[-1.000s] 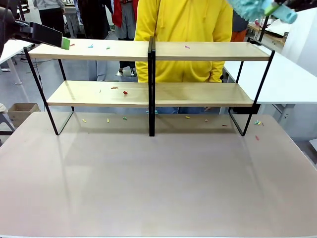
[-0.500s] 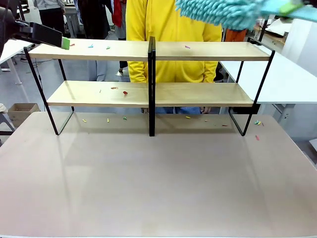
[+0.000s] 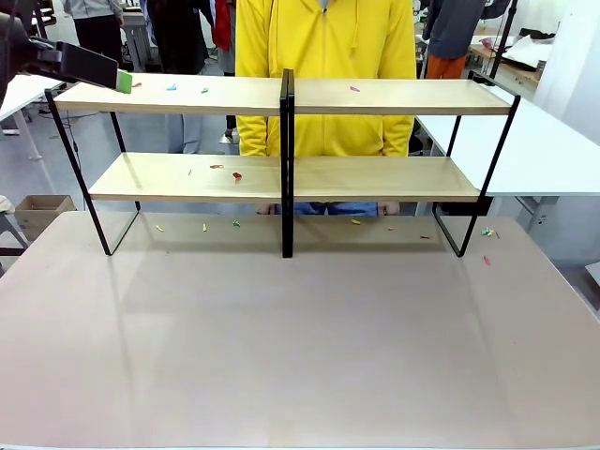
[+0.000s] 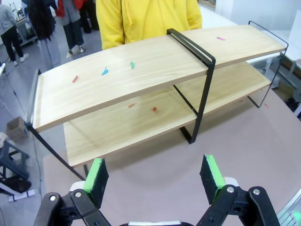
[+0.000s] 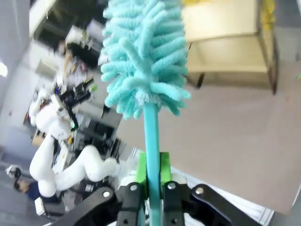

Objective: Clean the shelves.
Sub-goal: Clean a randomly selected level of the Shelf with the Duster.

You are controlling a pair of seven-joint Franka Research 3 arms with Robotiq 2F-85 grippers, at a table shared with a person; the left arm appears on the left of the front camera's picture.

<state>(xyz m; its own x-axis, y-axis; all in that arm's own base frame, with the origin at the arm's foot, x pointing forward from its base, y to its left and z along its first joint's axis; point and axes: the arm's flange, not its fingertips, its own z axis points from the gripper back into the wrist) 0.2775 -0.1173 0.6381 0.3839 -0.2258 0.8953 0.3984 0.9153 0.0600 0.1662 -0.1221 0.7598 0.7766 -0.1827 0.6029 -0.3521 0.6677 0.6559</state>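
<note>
Two boards of the shelves (image 3: 375, 176), across the table (image 3: 300, 347), hold scraps (image 3: 236, 175) in front view; left wrist: left gripper (image 4: 155, 172) gapes empty beside them; right wrist: right gripper (image 5: 151, 175) clamps a duster (image 5: 143, 61), best swept lengthwise along each board.

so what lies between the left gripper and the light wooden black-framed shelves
Just bare pinkish tabletop, by the left wrist view, from left gripper to shelves.

A lab or workshop; white worktables (image 3: 548, 150), standing people (image 3: 98, 33) behind.
</note>
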